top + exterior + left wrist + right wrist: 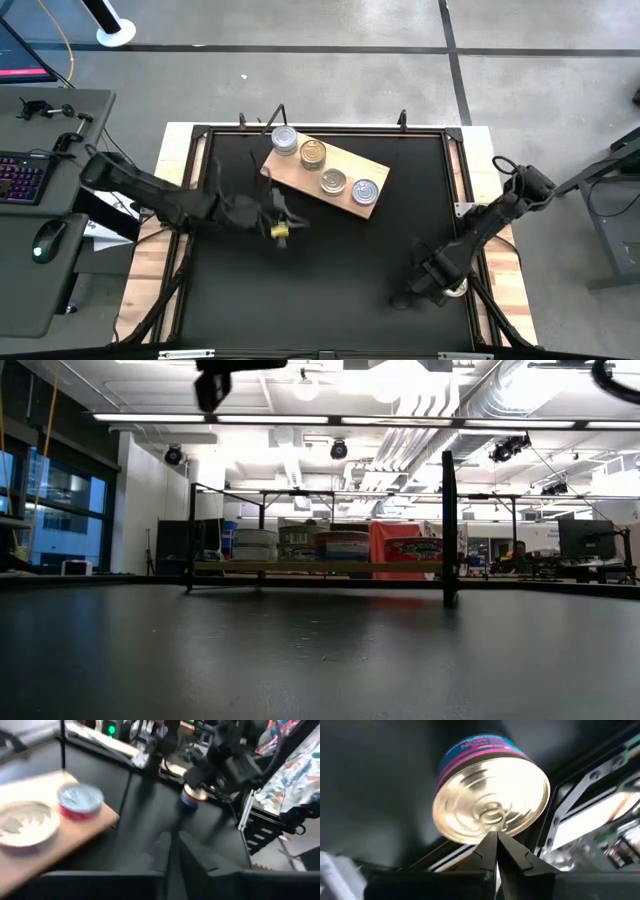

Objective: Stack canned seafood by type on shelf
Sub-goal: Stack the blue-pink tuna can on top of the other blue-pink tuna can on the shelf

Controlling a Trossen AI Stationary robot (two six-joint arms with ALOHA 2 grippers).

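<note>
The light wooden shelf [345, 165] lies slanted at the table's far middle. Several tins of canned seafood stand on it: a silver-topped one [285, 140] at its far left end, two gold-topped ones [313, 153] [333, 182], and a silver-topped one [365, 191] at its right end. My left gripper [288, 222] hovers just in front of the shelf, shut on nothing [172, 845]. A gold-topped tin with a blue and pink label [490, 800] stands by the table's right edge [458, 288]. My right gripper [495, 842] is shut, its tips over that tin's top. My right gripper points down at a slant, and its shut fingertips [490, 845] stand over the gold top's near rim [492, 827]. The tin sits on its base. Whether the tips touch the top, I cannot tell.
A black rail frame [200, 160] runs around the black table, with posts at the far side [449, 530]. A small yellow spot [280, 231] shows under my left gripper; what it is I cannot tell. A desk with keyboard and mouse [40, 180] stands left of the table.
</note>
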